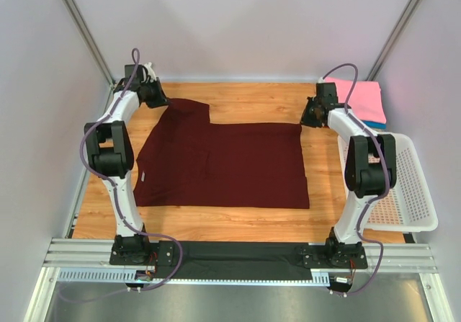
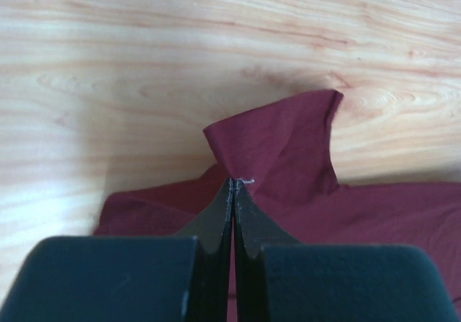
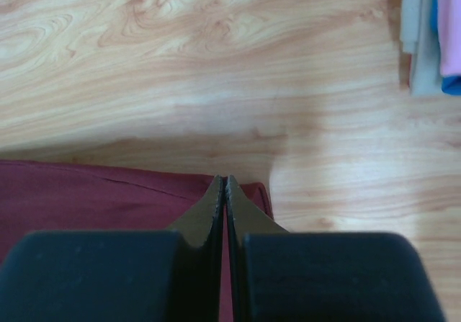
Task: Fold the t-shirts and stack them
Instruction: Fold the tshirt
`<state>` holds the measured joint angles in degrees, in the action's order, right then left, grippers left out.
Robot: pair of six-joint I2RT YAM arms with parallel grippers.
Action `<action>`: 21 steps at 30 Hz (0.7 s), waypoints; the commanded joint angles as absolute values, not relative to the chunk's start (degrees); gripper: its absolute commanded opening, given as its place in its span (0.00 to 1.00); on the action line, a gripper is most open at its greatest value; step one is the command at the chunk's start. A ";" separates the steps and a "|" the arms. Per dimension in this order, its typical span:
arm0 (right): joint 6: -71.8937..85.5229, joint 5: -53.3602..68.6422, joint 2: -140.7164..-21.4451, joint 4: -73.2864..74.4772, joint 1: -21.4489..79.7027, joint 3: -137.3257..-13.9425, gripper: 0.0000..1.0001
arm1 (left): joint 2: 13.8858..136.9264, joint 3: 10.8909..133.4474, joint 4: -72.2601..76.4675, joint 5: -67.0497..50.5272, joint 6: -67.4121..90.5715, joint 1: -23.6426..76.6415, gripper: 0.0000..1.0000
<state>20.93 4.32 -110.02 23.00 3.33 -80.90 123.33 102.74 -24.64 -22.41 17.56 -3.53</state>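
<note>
The maroon t-shirt (image 1: 223, 167) lies spread on the worktop (image 1: 245, 95), at most partly folded. The left gripper (image 2: 233, 181) has its jaws clenched on the shirt's far-left sleeve. The right gripper (image 3: 222, 179) has its jaws clenched at the far-right corner, apparently nipping the hem. Beyond that corner sits the folded stack (image 1: 364, 100) of pink, blue and tan tees. Folding and stacking this shirt remains.

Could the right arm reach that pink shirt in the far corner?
Probably yes: the right hand sits beside the pink shirt with bare table between, but is shut on a corner of the maroon shirt.
</note>
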 commanded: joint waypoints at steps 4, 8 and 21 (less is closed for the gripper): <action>20.65 -1.65 -102.83 18.89 3.34 -73.31 0.00 | 111.28 93.45 -22.23 -18.91 16.17 -4.04 0.00; 20.39 -2.03 -100.99 19.69 3.34 -70.49 0.00 | 105.66 86.94 -21.01 -15.74 17.05 -4.48 0.00; 20.83 -2.03 -91.32 16.88 3.34 -62.50 0.00 | 96.95 80.77 -26.53 -11.87 18.37 -4.48 0.00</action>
